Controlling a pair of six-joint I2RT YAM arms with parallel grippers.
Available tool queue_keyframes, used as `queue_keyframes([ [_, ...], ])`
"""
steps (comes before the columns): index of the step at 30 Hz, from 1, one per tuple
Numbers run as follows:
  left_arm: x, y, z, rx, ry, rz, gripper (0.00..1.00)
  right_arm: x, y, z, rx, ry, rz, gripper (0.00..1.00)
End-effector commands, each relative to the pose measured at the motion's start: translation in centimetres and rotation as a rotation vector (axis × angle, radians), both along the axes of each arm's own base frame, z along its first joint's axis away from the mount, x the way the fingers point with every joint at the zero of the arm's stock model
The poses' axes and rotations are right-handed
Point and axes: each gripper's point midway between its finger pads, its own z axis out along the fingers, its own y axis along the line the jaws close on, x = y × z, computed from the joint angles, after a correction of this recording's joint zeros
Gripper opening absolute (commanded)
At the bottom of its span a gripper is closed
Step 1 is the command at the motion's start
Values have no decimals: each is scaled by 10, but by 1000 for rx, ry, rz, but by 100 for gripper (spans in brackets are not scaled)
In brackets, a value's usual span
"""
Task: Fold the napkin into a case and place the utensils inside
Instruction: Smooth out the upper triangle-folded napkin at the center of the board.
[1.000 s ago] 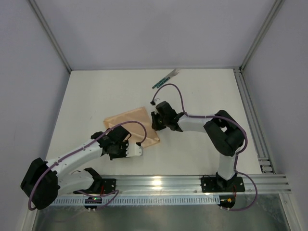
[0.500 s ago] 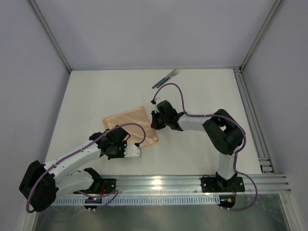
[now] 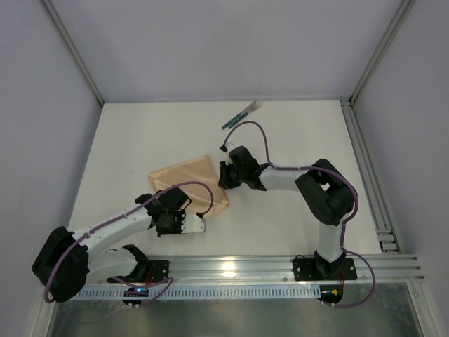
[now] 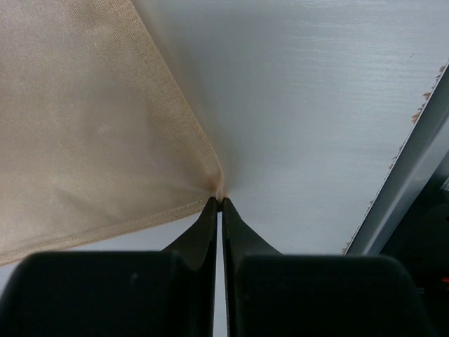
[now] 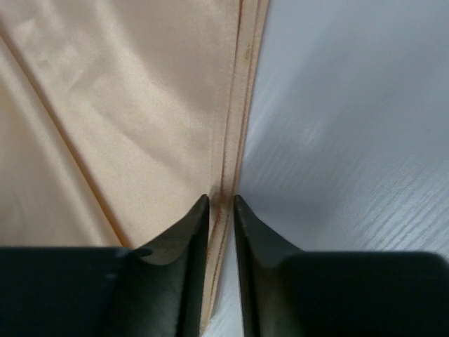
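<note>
The peach-tan napkin (image 3: 186, 181) lies folded over on the white table, left of centre. My left gripper (image 3: 203, 220) is at its near corner. In the left wrist view the left gripper (image 4: 219, 201) is shut on the tip of that corner of the napkin (image 4: 91, 126). My right gripper (image 3: 224, 180) is at the napkin's right edge. In the right wrist view the right gripper (image 5: 222, 201) is slightly open around the doubled hem of the napkin (image 5: 126, 105). The utensils (image 3: 242, 114), with green handles and pale ends, lie together at the far side of the table, apart from both grippers.
A metal rail (image 3: 231, 267) runs along the table's near edge and shows at the right of the left wrist view (image 4: 414, 175). A second rail (image 3: 368, 175) lines the right side. Grey walls enclose the table.
The left gripper has drawn slightly toward the near left with the corner. The napkin's near right part has shifted left and narrowed. The right gripper has barely moved.
</note>
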Motion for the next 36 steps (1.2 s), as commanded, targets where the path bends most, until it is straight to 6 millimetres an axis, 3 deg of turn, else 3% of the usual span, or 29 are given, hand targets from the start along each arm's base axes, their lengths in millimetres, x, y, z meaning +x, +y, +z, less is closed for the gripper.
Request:
queue_keyframes([
  [1,6,-4,1,-18,-29,6,0,0,0,11,9,-6,19,31],
  [6,11,-3,1,-21,-65,16,0,-14,-9,45,20,-56,76,46],
  [10,11,-3,0,-27,-74,24,0,-37,-22,43,32,-24,110,59],
  [12,11,-4,0,-32,-73,25,0,-52,-28,30,30,16,129,63],
  [16,12,-4,-1,-30,-79,28,0,-76,-29,16,78,84,172,66],
  [20,13,-4,-2,-27,-82,30,0,-86,-25,7,112,112,206,67],
  [36,16,0,-2,-12,-111,41,0,-104,-24,-21,47,116,237,62],
])
